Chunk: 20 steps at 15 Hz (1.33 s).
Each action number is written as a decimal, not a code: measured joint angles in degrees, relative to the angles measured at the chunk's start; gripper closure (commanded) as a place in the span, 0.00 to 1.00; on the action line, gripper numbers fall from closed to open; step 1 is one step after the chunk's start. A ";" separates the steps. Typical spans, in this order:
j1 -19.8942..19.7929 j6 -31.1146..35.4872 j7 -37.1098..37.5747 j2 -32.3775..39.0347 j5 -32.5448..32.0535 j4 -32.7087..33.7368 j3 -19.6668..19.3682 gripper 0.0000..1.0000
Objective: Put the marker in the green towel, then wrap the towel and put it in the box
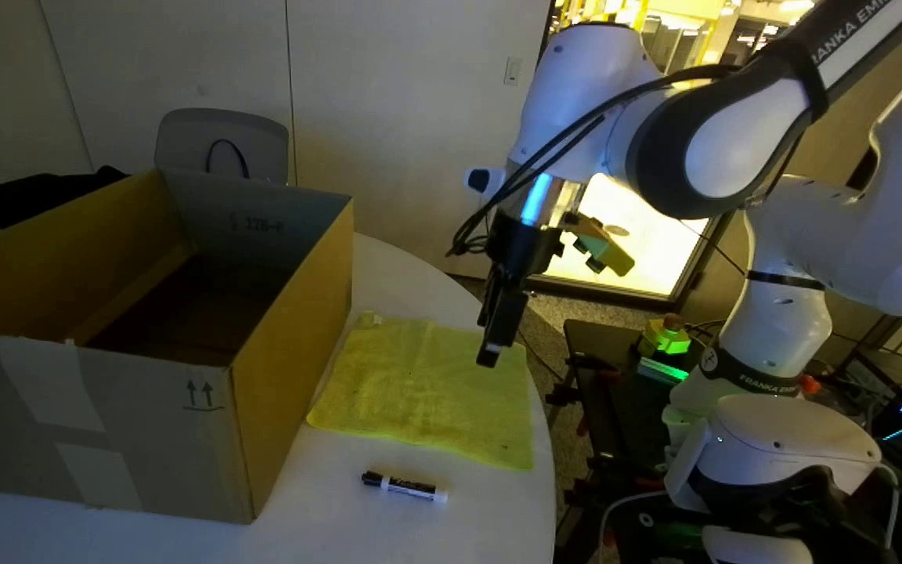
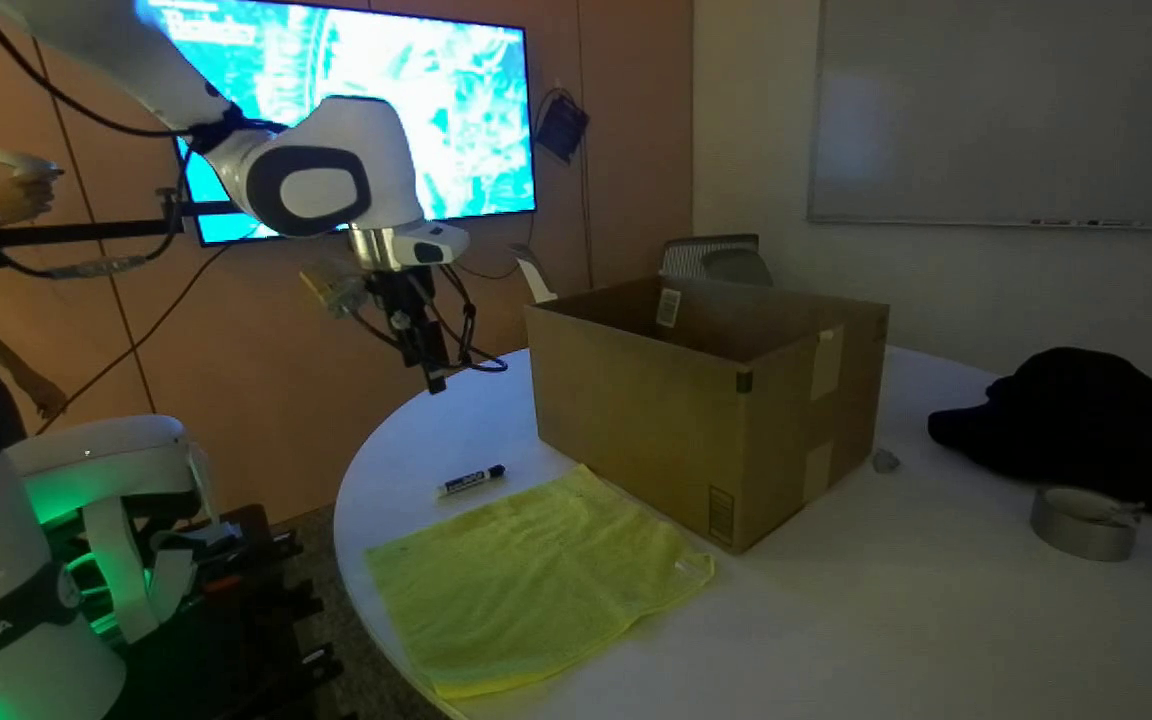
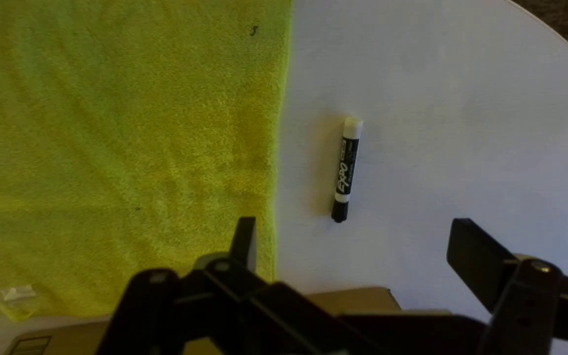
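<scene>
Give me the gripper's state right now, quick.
Gripper: open, holding nothing; the marker lies on the table beside the towel.

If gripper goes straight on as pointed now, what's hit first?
Likely the marker, roughly in line with the open gripper; if straddled, the table or green towel. Depth is unclear.

Table (image 2: 896,620): white, with a rounded edge.
Box (image 2: 636,420): brown cardboard, upright on the table, top open.
Green towel (image 2: 536,590): spread out, lightly creased, one edge just beside the box's base.
Marker (image 2: 471,481): lying on the table near the towel, apart from it.
Gripper (image 2: 436,384): raised, pointing down; fingers spread wide open.
Black bundle (image 2: 1086,415): on the table, just behind a grey roll (image 2: 1084,535).
Screen (image 2: 476,110): lit, on the wall (image 2: 636,130).
</scene>
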 measured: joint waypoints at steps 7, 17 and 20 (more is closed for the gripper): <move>1.02 6.24 3.70 19.02 -0.70 7.73 5.50 0.00; 2.78 12.01 5.76 37.45 -7.63 18.08 5.15 0.00; 3.87 12.75 5.76 40.80 -9.36 20.49 3.66 0.00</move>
